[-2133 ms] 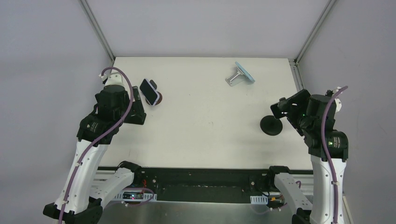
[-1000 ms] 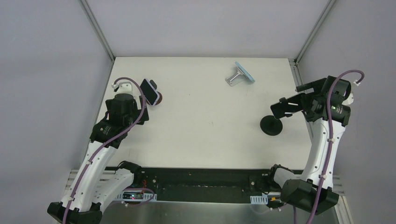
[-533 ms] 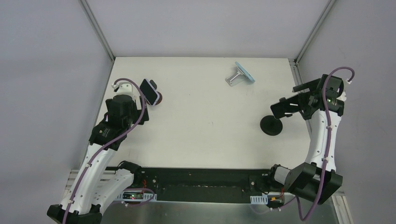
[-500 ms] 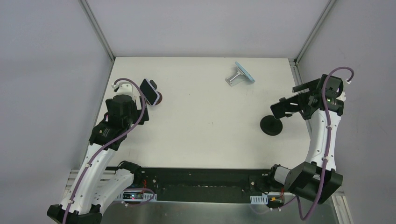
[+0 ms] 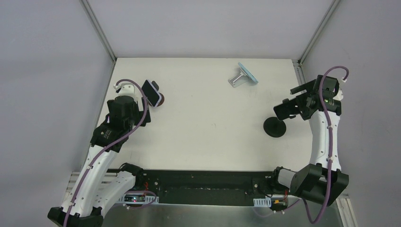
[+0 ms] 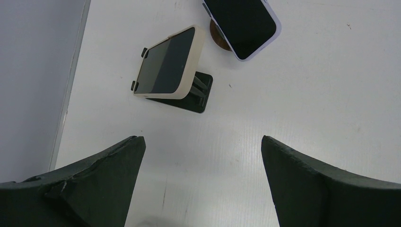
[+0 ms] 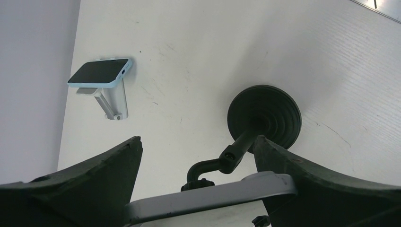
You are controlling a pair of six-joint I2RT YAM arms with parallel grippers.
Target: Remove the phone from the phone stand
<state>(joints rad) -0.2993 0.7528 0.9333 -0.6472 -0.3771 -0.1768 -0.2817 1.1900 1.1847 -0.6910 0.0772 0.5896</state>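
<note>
While gripped, phone (image 7: pixel 208 198) fills right claw (image 7: pixel 197 141)

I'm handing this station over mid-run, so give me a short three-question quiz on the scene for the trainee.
1. Which phone lies between the fingers of the right gripper? A) the light-blue-cased phone on the silver stand; B) the grey-edged phone on the black round-based stand; C) the cream-cased phone on the black folding stand.
2. True or false: the left gripper is shut on the cream-cased phone.
3. Fill in: ___ phone stands are on the white table.
Key: 1 B. 2 False: it is open and holds nothing. 3 Four.
</note>
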